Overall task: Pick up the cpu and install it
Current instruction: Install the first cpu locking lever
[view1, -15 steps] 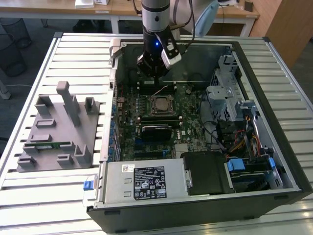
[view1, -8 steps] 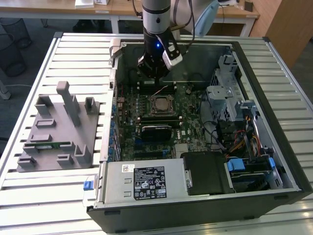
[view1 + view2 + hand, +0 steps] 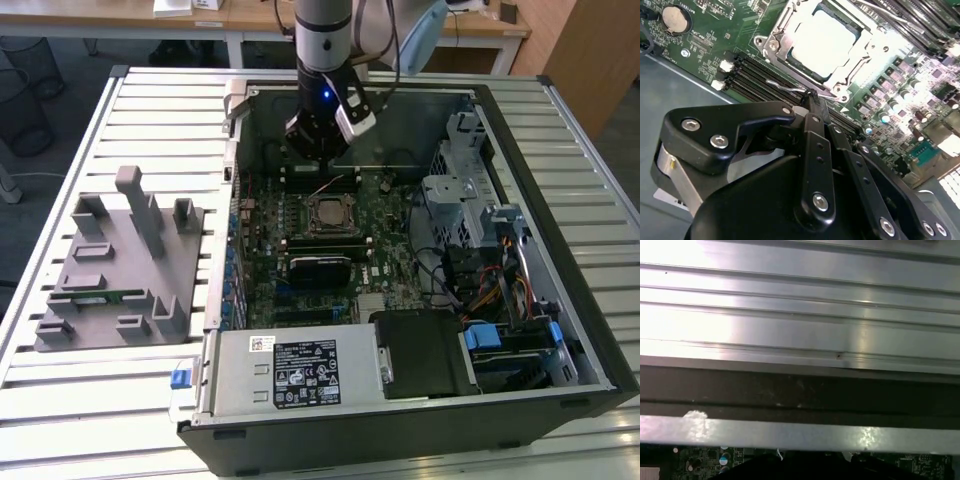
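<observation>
Slatted metal table (image 3: 80,400) carries the open case (image 3: 560,330) you are working in, with a grey parts holder (image 3: 120,265) on the exterior view's left. Your gripper (image 3: 322,150) hangs inside the case above the board (image 3: 320,250), near the far wall, and this view does not let you tell its state. The cpu (image 3: 329,213) lies flat in its socket (image 3: 306,213) at mid-board, apart from the gripper and nearer the camera.

Turn to the second wrist view: the black fingers (image 3: 810,145) look pressed together with nothing seen between them, tips hovering over the memory slots (image 3: 755,75) beside the socket. The cpu (image 3: 822,42) sits inside the metal frame (image 3: 780,37), silver top up. It is close to square, so no long axis stands out; its edges run parallel to the frame.

Your first wrist view gives you table slats (image 3: 800,315) and the case edge (image 3: 800,435).

Judging risk: the thin wire lever (image 3: 785,85) lies just under the fingertips, and a descent here could snag it or strike the slots. If the chip is not fully seated, any nudge could bend socket pins
</observation>
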`<state>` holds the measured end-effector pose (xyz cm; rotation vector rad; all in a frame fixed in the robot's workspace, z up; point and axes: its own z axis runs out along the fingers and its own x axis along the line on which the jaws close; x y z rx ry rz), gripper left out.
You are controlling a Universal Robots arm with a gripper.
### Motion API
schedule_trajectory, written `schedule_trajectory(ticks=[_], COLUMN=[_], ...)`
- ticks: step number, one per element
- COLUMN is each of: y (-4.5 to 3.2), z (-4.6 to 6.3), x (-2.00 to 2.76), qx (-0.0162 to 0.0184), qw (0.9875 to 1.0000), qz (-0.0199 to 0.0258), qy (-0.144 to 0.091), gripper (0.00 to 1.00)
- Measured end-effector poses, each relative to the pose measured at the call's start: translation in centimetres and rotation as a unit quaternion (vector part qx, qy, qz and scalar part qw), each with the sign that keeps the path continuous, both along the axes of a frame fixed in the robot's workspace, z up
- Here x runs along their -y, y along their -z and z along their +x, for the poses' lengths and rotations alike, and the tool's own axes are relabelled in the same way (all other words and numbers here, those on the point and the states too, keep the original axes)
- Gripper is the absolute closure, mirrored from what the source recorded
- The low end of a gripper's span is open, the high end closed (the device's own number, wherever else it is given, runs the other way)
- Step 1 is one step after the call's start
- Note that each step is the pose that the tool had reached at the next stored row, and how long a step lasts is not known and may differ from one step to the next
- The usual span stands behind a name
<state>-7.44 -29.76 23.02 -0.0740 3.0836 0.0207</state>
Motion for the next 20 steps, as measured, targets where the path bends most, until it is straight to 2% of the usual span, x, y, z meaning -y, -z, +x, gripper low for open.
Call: schedule_trajectory(ticks=[12, 20], y=[0.83, 1.23], z=[0.6, 1.4], x=[-0.23, -0.25], qx=[-0.0031, -0.0077], qw=[1.0, 1.0], qz=[0.0, 0.0], qy=[0.0, 0.0], gripper=[0.89, 0.89])
